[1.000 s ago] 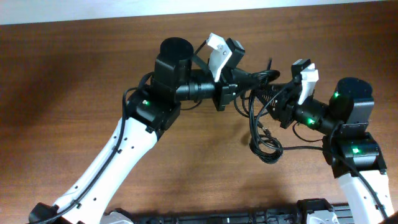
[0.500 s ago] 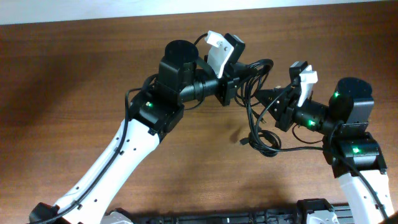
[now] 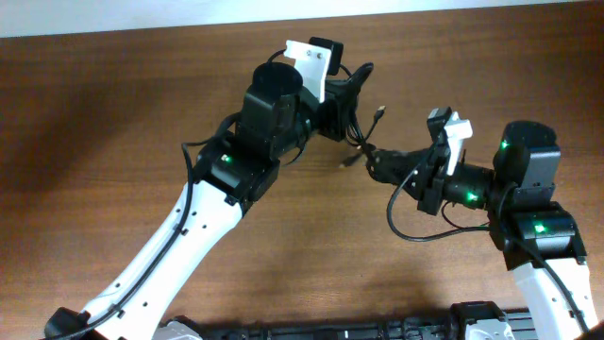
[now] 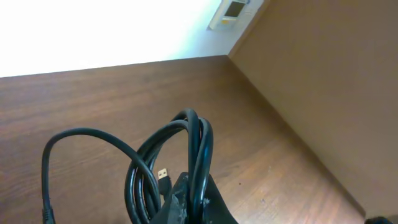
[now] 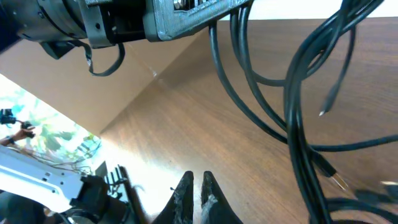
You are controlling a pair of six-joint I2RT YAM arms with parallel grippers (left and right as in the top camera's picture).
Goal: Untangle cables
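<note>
Overhead view: the left gripper [image 3: 345, 94] is raised over the table [image 3: 104, 113] and is closed tight on the cables [image 3: 360, 77]. Black loops stick out just past the left gripper. One small plug [image 3: 379, 111] hangs free just beside it, on the side of the right arm. From the left gripper some strands go down to the right gripper [image 3: 374, 162], which is near it and points toward it. One thin loop hangs further from the left gripper, under the right arm; I cannot tell if it touches the table.

In the left wrist view the left gripper [image 4: 189, 200] pinches the cables [image 4: 199, 140] as one bunch. The loops rise out of it, and a plug [image 4: 163, 177] with a metal tip sits just beside the bunch.

In the right wrist view the right gripper [image 5: 198, 182] has its two fingers almost together, with only a thin gap. No strand shows between the tips. The cables [image 5: 297, 93] come down from the left gripper and pass beside these fingers. I cannot tell if a strand is caught further back.
</note>
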